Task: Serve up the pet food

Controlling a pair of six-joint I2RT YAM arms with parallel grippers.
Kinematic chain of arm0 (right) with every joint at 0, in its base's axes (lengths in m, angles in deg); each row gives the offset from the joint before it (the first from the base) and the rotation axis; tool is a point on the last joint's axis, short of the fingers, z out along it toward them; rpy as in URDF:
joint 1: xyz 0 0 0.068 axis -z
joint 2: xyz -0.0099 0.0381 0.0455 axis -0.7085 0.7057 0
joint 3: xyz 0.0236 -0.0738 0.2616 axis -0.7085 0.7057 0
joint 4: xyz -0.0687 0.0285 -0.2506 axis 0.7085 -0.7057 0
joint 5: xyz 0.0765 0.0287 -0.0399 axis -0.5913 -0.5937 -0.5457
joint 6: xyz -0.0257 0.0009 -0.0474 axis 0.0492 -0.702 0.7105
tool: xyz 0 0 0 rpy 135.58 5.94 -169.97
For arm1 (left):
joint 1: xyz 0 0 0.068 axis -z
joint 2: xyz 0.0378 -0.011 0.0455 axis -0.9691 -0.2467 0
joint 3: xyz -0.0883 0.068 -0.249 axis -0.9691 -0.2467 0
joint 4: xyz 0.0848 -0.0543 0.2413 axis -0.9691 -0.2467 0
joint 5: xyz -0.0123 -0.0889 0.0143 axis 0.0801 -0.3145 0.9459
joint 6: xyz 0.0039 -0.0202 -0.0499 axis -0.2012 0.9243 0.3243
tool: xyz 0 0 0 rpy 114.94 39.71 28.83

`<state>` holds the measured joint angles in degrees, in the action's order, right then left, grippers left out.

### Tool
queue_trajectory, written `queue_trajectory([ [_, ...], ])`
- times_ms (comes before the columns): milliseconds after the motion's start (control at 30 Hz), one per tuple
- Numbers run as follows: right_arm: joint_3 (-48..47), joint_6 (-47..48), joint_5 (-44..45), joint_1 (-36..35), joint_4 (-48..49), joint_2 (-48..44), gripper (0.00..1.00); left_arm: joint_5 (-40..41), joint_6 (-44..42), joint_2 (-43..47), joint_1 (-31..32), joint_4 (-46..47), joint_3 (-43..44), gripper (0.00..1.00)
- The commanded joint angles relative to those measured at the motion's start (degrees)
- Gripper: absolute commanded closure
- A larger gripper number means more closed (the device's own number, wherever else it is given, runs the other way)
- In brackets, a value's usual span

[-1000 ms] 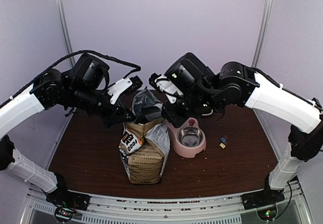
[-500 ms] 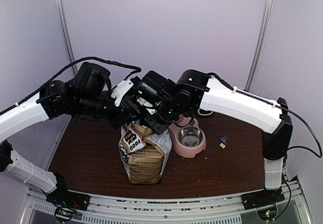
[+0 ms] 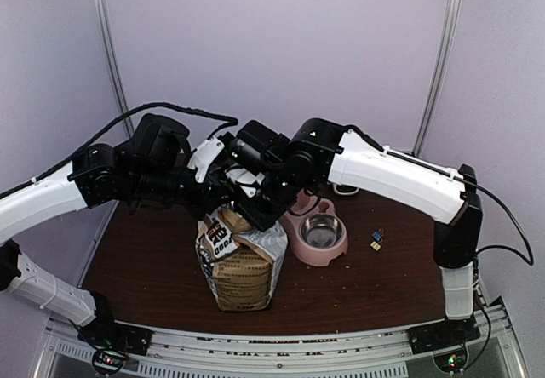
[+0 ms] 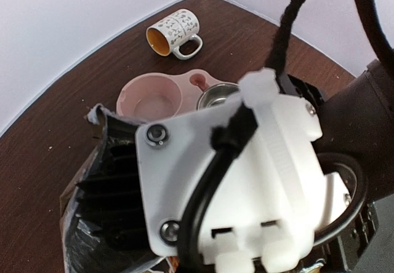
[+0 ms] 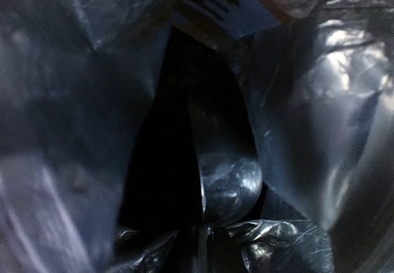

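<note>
Deep, R pincer (image 3: 249, 212) in bag (image 3: 243, 267), walls (image 5: 320, 101) tight

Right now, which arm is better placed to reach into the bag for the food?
Right, probably. The right gripper is over the open top of the bag, and its wrist view looks down the dark foil lining. The left gripper sits at the bag's rim, to the side.

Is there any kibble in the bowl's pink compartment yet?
No, in the left wrist view the pink compartment is bare, with nothing lying in it.
</note>
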<state>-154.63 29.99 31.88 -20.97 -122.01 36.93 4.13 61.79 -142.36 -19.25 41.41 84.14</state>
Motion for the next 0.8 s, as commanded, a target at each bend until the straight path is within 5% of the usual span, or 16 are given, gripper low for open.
queue_trajectory([
  [0, 3.1, -0.34, -19.48, -1.53, -5.9, 0.77, 1.0, 1.61, -2.2, 0.88, 0.39, 10.36, 0.37, 1.0],
  [767, 6.06, -4.12, -34.56, 0.24, -5.39, -9.67, 1.0, 3.39, -2.19, 3.51, 0.35, 9.46, 0.29, 1.0],
])
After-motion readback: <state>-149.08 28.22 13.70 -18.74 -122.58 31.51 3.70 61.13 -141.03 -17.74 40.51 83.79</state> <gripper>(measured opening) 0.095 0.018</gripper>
